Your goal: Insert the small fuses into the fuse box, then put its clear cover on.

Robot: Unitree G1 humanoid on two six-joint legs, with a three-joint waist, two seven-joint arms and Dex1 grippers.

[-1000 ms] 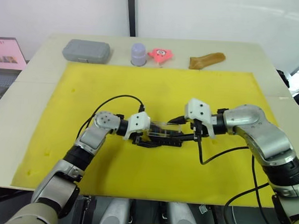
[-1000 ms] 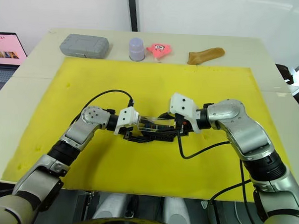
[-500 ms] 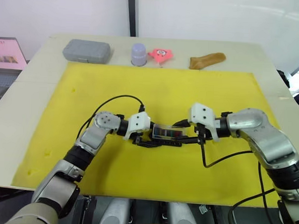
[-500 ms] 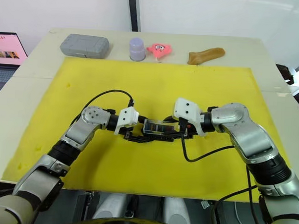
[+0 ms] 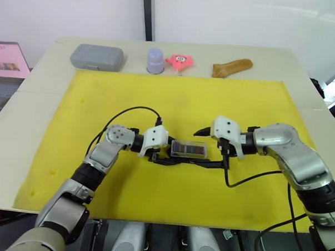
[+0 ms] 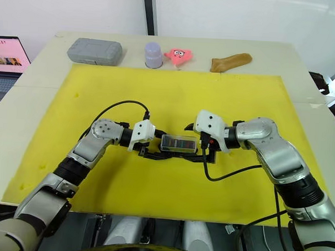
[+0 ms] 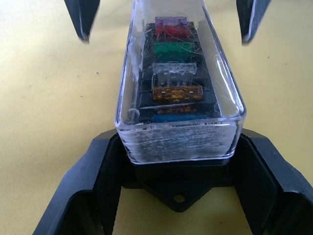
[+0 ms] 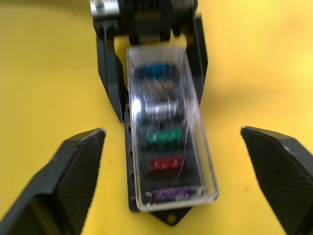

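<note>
Two grippers meet at the middle of the yellow mat (image 5: 98,172), and the work sits between them. My left gripper (image 6: 151,148) has its fingers (image 7: 98,176) closed against the near end of the fuse box (image 7: 178,188), one on each side of the black base, so that end is held. My right gripper (image 6: 195,143) faces it from the opposite end with its fingers (image 8: 73,171) spread wide; they stand clear on either side of the box and touch nothing.

Fuse box: lying flat on the mat, lengthwise between the two grippers. The clear cover (image 7: 181,117) is seated on top of it and runs along its length, with the black base showing beneath the cover's rim.

Small fuses (image 7: 171,73): six can be counted through the cover, standing in a single row in the box. Counting away from my left gripper: blue, amber, clear-grey, green, red, purple. The purple one lies nearest my right gripper.

Beyond the grippers, well apart from them, four items lie along the far edge of the table (image 5: 302,92), off the mat: a grey case (image 5: 96,57) toward my left, then a lilac cup (image 5: 155,61), a pink toy (image 5: 180,61) just beside the cup, and a tan object (image 5: 231,67) toward my right. I cannot tell what the tan object is.
</note>
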